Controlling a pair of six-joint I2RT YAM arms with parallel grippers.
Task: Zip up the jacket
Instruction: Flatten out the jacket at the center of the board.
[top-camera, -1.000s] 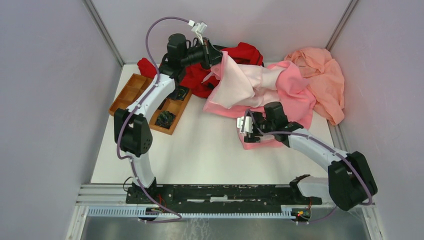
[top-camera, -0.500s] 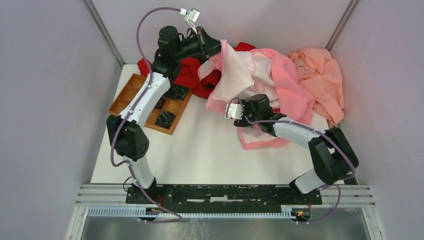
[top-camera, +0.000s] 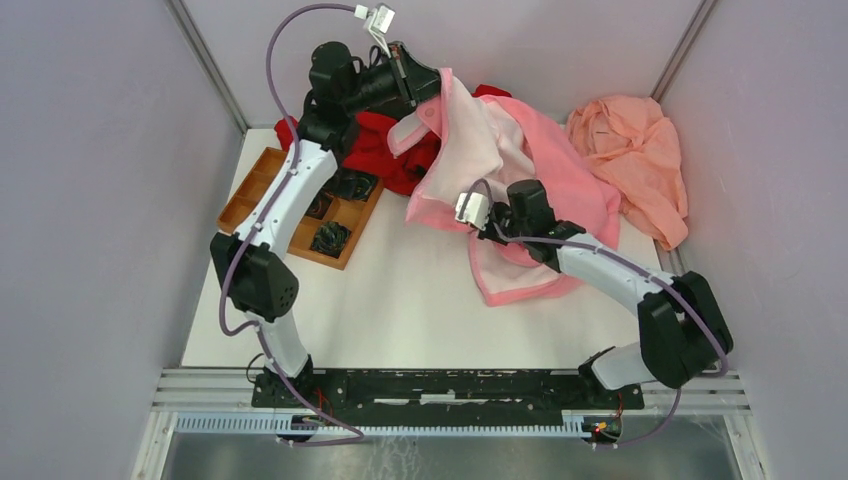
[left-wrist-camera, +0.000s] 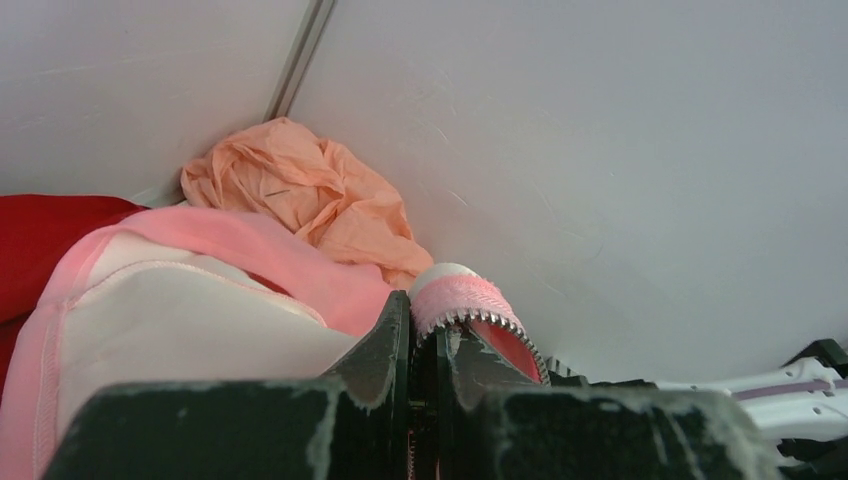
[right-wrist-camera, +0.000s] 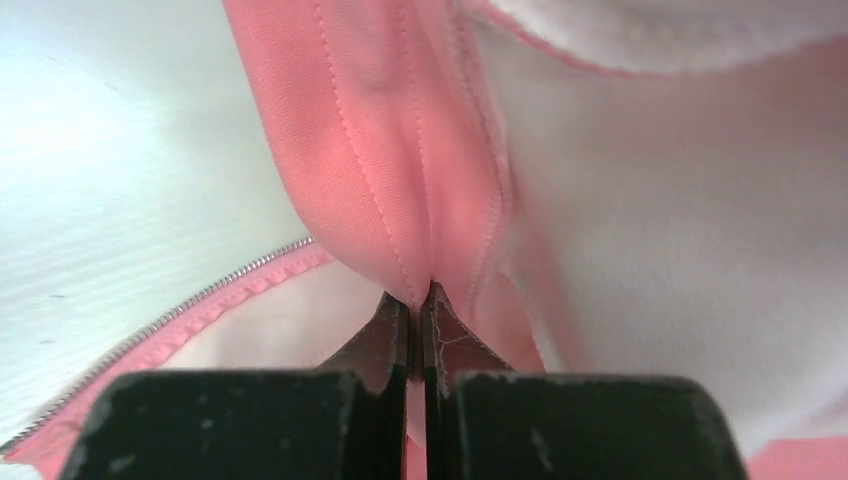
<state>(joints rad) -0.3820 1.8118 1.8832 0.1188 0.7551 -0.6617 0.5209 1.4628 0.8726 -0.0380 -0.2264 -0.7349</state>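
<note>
The bright pink jacket lies bunched at the back of the table, its paler lining turned up. My left gripper holds its upper edge raised at the back. In the left wrist view that gripper is shut on the zipper tape, whose metal teeth curl over the right finger. My right gripper sits lower on the jacket's front. Seen from the right wrist, it is shut on a stitched pink fold. A line of zipper teeth runs off to the left. No zipper pull shows.
A red-and-black garment lies behind the jacket's left side. A salmon-peach cloth is heaped at the back right corner. A wooden compartment tray with small dark parts stands at the left. Grey walls close in on three sides.
My right gripper has moved back and farther onto the jacket and closed on a fold. The left arm has lifted the jacket's edge higher and back, drawing the jacket up.
</note>
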